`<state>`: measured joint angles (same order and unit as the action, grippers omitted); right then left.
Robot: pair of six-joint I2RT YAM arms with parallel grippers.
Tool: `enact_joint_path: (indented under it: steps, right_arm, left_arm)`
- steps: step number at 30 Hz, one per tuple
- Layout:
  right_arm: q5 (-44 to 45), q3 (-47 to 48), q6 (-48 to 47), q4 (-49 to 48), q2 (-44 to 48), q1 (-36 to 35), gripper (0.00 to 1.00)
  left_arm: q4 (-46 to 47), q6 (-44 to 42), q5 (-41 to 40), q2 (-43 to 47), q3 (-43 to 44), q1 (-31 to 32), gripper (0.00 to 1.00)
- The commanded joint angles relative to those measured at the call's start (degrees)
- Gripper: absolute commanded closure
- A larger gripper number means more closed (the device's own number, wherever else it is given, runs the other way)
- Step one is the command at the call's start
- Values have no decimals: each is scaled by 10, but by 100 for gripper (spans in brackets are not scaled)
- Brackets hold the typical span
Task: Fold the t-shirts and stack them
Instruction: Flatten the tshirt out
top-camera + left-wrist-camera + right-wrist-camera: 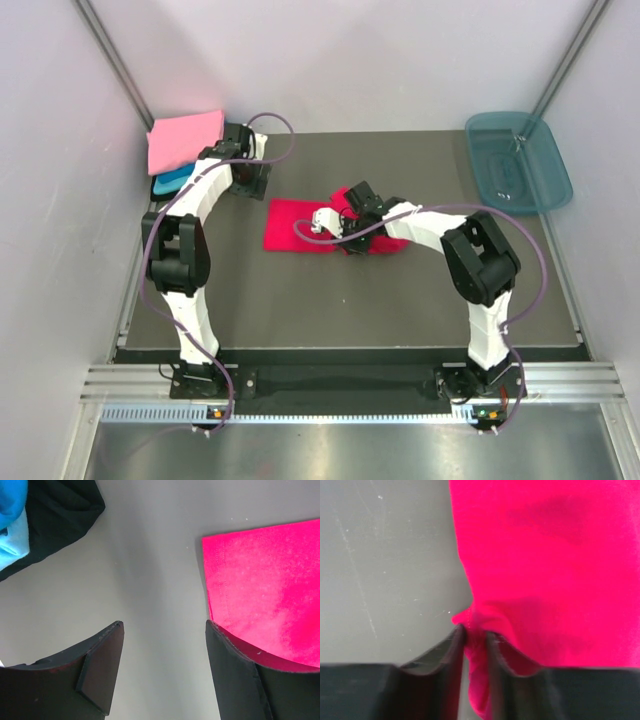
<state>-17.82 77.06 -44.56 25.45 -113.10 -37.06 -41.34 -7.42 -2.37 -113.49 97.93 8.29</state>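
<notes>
1. You have the red shirt [300, 227] lying folded near the middle of the tabletop [400, 300], its left edge straight and its right part hidden under the right arm.
2. Bare tabletop runs all along the near side, between the red shirt and the arm bases, and also on the far right up to the tub [517, 160].
3. The tub sits at the far right corner, hanging partly past the tabletop's edge, well apart from both grippers.
4. In the far left corner you have a stack: the pink shirt [185, 140] on top, a blue shirt [172, 182] showing beneath it. The left wrist view also shows a black shirt [60, 515] there, beside the blue one.
5. A strip of bare tabletop separates that stack from the red shirt's left edge.
6. Your left gripper [162, 630] hangs over that strip, jaws spread wide and holding nothing. Its right finger [235, 675] sits at the red shirt's left edge; you cannot tell whether it touches the fabric.
7. Your right gripper [474, 637] is down at the red shirt's edge, jaws nearly pressed together, pinching a bunched fold of red fabric between them. Fabric puckers up around the pinch.
8. In the right wrist view, bare tabletop lies left of the pinch; the red shirt fills the rest.
</notes>
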Motion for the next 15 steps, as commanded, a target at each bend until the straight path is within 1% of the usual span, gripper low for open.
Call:
enact_joint_path:
  steps: [1, 2, 5, 6, 7, 8, 10, 11, 13, 14, 15]
  right_arm:
    - [-12, 35, -8, 34, -6, -13, 84]
    - [-3, 36, -8, 42, -1, -13, 100]
    - [16, 37, -9, 45, 44, -13, 100]
    - [15, 53, -12, 52, 79, -13, 100]
    - [4, 69, -11, 77, 95, -13, 100]
    - [-3, 110, -12, 92, 124, -13, 100]
    - [-26, 161, -14, 136, 149, -13, 100]
    - [-33, 218, -16, 153, 166, -13, 100]
    - [-43, 272, -24, 192, 178, -13, 100]
    - [-44, 318, -26, 199, 190, -13, 100]
    - [-41, 334, -32, 203, 198, -14, 100]
  left_arm:
    - [4, 1, 8, 13, 24, -2, 29]
    - [5, 0, 10, 13, 26, -2, 29]
    - [6, -2, 5, 14, 28, -2, 29]
    - [6, -3, 4, 17, 26, -2, 29]
    - [7, -5, 4, 16, 27, -2, 29]
    - [10, -7, 3, 17, 26, -3, 29]
    - [14, -8, 3, 14, 26, -5, 28]
    - [16, -7, 2, 13, 31, -6, 28]
    - [15, -6, 5, 4, 39, -8, 28]
    - [15, -6, 5, 1, 46, -10, 28]
    - [14, -6, 8, -3, 51, -11, 28]
